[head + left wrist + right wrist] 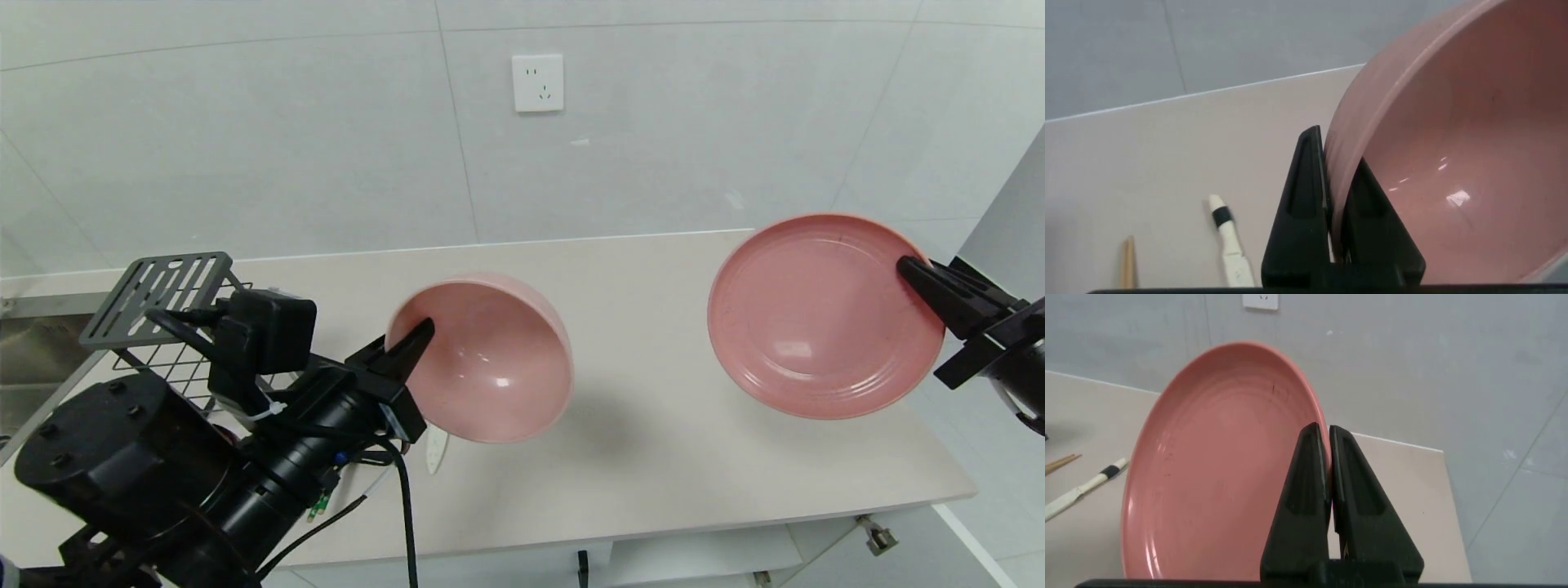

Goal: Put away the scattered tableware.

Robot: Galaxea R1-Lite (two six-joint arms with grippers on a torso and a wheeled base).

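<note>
- Above the bench (637, 278), both dishes hang by thin rim pinches. The pink bowl (498, 367) is tipped on its side over the left half, and the pink plate (808, 318) stands nearly on edge over the right end.
- Risk: on a quick swing either dish could swivel or slip from so narrow a grip and fall to the bench. The bowl could also knock the wire rack (163, 294) nearby.
- Left hand (420, 331): closed almost fully, one finger inside the bowl's wall and one outside.
- Right hand (908, 268): clamped on the plate's rim, fingers nearly meeting.
</note>
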